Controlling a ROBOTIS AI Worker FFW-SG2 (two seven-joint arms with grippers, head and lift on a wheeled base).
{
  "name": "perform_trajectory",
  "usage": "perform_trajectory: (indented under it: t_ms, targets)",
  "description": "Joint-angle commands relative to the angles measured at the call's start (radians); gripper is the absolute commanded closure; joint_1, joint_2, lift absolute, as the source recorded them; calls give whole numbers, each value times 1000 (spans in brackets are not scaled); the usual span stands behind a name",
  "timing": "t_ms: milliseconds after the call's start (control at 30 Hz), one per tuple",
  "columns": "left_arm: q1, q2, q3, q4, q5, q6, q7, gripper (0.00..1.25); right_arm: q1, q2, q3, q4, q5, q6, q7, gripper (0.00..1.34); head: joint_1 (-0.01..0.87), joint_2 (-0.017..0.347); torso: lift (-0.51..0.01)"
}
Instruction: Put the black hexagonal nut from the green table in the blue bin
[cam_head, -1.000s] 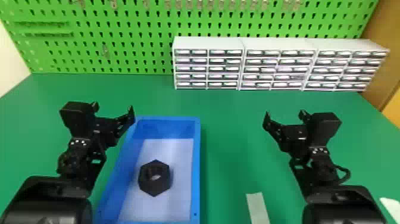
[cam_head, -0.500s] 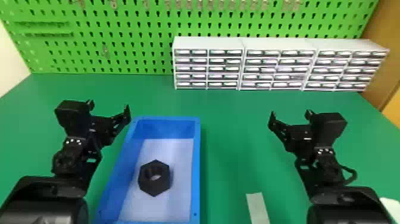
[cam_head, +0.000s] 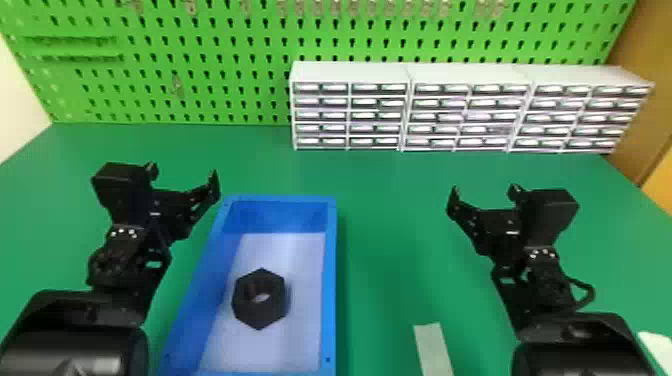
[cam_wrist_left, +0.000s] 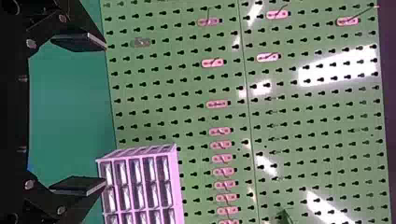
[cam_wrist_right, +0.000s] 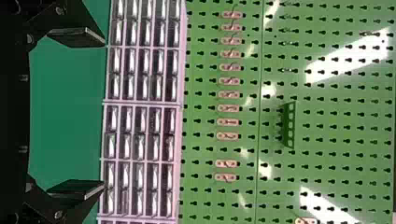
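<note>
Black hexagonal nut (cam_head: 240, 305) inside blue bin (cam_head: 329, 290) | left gripper (cam_head: 184, 175), right gripper (cam_head: 484, 192): both spread wide, holding nothing (matching nicely)

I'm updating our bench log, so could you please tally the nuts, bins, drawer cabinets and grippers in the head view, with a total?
Black hexagonal nut: 1
Blue bin: 1
Drawer cabinets: 3
Grippers: 2 (left gripper, right gripper)
Total: 7
</note>
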Motion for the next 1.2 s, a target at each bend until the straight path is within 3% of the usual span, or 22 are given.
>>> perform_trajectory:
  t_ms: [0,1167]
  targets:
    - [0,0,-2,1,-4,0,0,248,-1,0,1,0,-3,2,0,217,686,52,-97]
    - [15,-1,-11,1,-1,-14,57,248,15,7,-23,2,-15,3,0,217,686,52,-97]
